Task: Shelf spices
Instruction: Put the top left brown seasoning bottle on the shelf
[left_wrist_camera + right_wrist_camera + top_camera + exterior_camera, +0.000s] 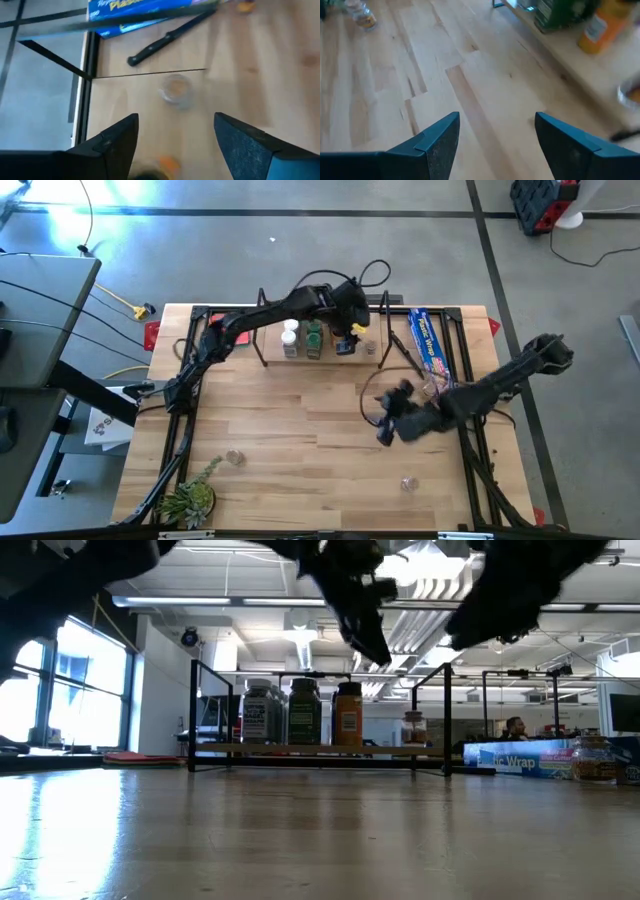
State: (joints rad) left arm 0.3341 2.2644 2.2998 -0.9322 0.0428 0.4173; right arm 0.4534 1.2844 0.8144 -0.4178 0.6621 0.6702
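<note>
I'm seeing at least six spice jars (304, 712) standing on the shelf (320, 749) at the table's far edge, with two more jars (236, 458) lying loose on the near tabletop. My left gripper (357, 321) is hovering over the shelf, jaws spread and holding nothing. My right gripper (386, 425) is moving over mid-table, jaws parted and empty, near the blue box (431, 340).

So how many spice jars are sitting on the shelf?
At least 6, on the shelf: two white-topped jars, two green jars beside them, an orange jar next, then a small jar standing apart. Another could hide behind these.
</note>
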